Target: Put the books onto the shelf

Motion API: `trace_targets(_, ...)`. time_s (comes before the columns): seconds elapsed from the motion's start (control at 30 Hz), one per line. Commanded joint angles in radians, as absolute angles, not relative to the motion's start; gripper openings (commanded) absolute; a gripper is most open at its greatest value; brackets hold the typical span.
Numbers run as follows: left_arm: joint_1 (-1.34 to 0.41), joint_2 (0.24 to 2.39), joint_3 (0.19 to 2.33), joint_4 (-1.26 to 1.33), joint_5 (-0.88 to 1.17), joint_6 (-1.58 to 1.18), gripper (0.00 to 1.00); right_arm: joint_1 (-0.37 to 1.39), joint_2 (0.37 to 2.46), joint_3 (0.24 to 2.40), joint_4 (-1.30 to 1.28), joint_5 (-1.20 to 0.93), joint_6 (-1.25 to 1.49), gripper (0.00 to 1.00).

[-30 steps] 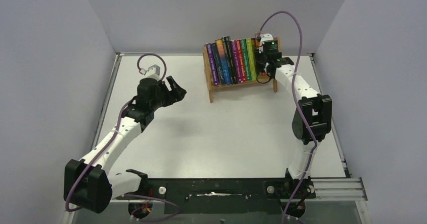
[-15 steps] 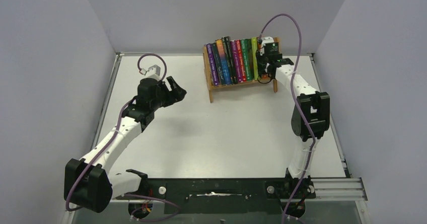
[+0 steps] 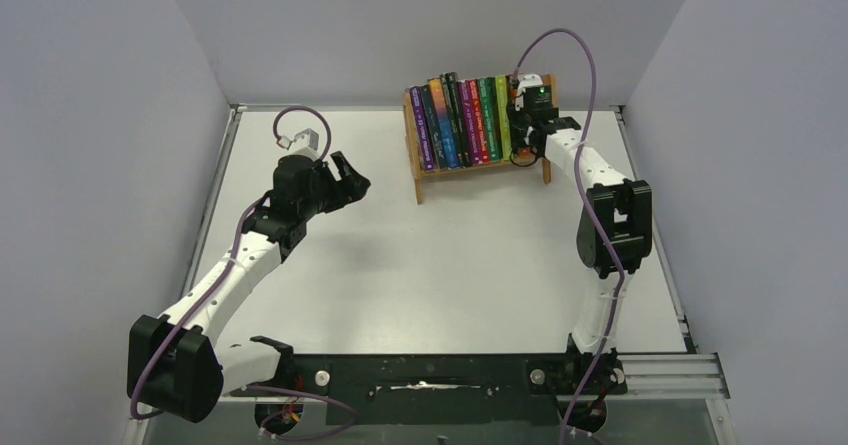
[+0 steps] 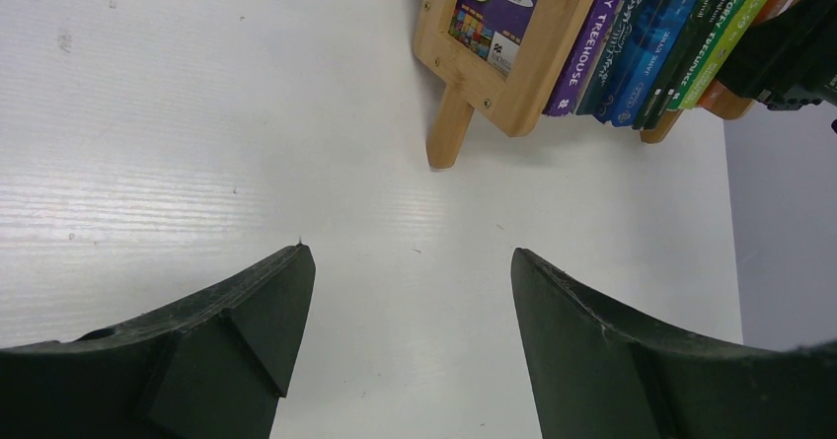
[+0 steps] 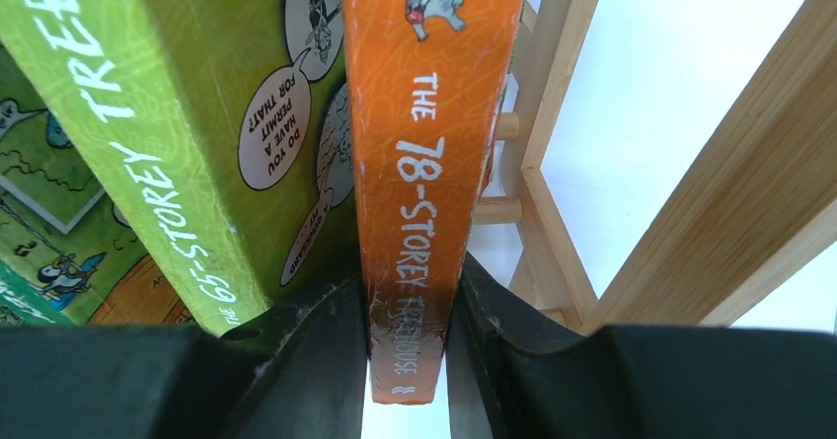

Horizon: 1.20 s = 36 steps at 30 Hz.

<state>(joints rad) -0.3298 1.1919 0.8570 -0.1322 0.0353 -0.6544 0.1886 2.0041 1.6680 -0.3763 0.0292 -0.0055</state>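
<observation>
Books (image 3: 462, 123) are standing in a row on the shelf (image 3: 417, 187) at the far side of the surface (image 3: 440, 265). In the top view we are seeing the right arm (image 3: 598, 180) reaching into the right end of that row. The left fingers (image 3: 352, 178) are hovering wide and empty, well apart from the shelf on its left. We are judging that an arm working this close to so light a rack could shove or tip it with a sideways move.

From the left wrist, we are looking between wide-spread fingers at the left end frame (image 4: 523, 54) and the leaning purple spine (image 4: 592, 44). Nothing is being held, so the only risk we are seeing is this arm driving forward into the frame's foot.

From the right wrist, the right fingers (image 5: 316, 360) are pinching the orange book (image 5: 424, 163) narrowly across its spine. The green book (image 5: 148, 133) is touching it on the left, and the dowel rails (image 5: 498, 209) and right end frame (image 5: 750, 192) are just beside it. We are judging that releasing it could let it flop right into the gap. Withdrawing without opening enough could drag it, or its green neighbour, back out.
</observation>
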Motion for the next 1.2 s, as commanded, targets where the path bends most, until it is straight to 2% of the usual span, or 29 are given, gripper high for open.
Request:
trace_targets(0.0, -0.321, 1.175, 0.879, -0.110, 0.033, -0.658, 0.73, 0.190, 1.996, 1.697, -0.347, 0.016, 0.013, 0.01)
trace_targets(0.13, -0.322, 1.173, 0.880, -0.110, 0.032, -0.658, 0.73, 0.192, 1.970, 1.686, -0.350, 0.029, 0.037, 0.14)
trace_targets(0.33, -0.322, 1.173, 0.878, -0.109, 0.033, -0.662, 0.73, 0.200, 1.866, 1.633, -0.327, 0.036, 0.077, 0.39)
trace_targets(0.47, -0.322, 1.173, 0.884, -0.109, 0.034, -0.667, 0.73, 0.237, 1.752, 1.625, -0.347, 0.079, 0.078, 0.62)
trace_targets(0.63, -0.321, 1.193, 0.912, -0.134, 0.029, -0.676, 0.76, 0.310, 1.591, 1.643, -0.377, 0.186, 0.075, 0.76)
trace_targets(0.73, -0.321, 1.204, 0.933, -0.149, 0.023, -0.681, 0.76, 0.372, 1.487, 1.639, -0.358, 0.293, 0.068, 0.81)
trace_targets(0.8, -0.321, 1.206, 0.948, -0.163, 0.012, -0.688, 0.76, 0.411, 1.401, 1.589, -0.286, 0.359, 0.060, 0.99)
trace_targets(0.93, -0.323, 1.191, 0.966, -0.176, -0.007, -0.694, 0.77, 0.426, 1.263, 1.482, -0.161, 0.385, 0.073, 0.98)
trace_targets(1.17, -0.324, 1.137, 0.958, -0.196, -0.027, -0.705, 0.77, 0.427, 1.214, 1.482, -0.215, 0.387, 0.080, 0.98)
